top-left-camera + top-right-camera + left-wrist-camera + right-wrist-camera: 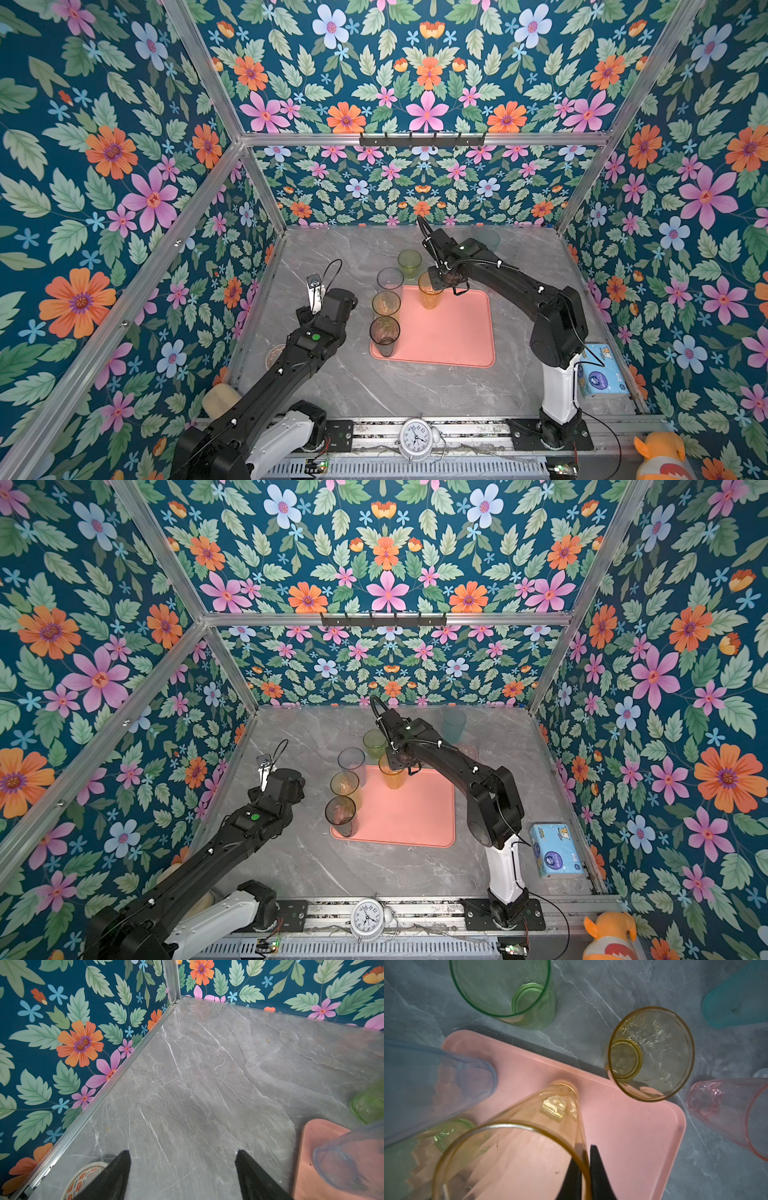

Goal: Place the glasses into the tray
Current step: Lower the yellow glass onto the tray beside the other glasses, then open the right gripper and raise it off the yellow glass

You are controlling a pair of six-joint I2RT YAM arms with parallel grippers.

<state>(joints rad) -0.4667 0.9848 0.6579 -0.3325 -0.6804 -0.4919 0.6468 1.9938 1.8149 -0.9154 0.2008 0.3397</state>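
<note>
Amber glass (519,1147) is standing inside the tray (453,332) at its far edge, right tool (586,1147) pinching its rim. Left tool (182,1152) is hovering spread over open surface (207,1064) left of the tray.

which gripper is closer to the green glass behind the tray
Right. The right gripper, shut on the amber glass, is just beside the green glass; the left gripper hangs open beyond the tray on its left side.

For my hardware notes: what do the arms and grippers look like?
Both arms are black with a white link by the base. The left arm shows a green dot; the right arm carries a ribbed black cable with white ties. The left gripper and right gripper have pointed black fingers.
</note>
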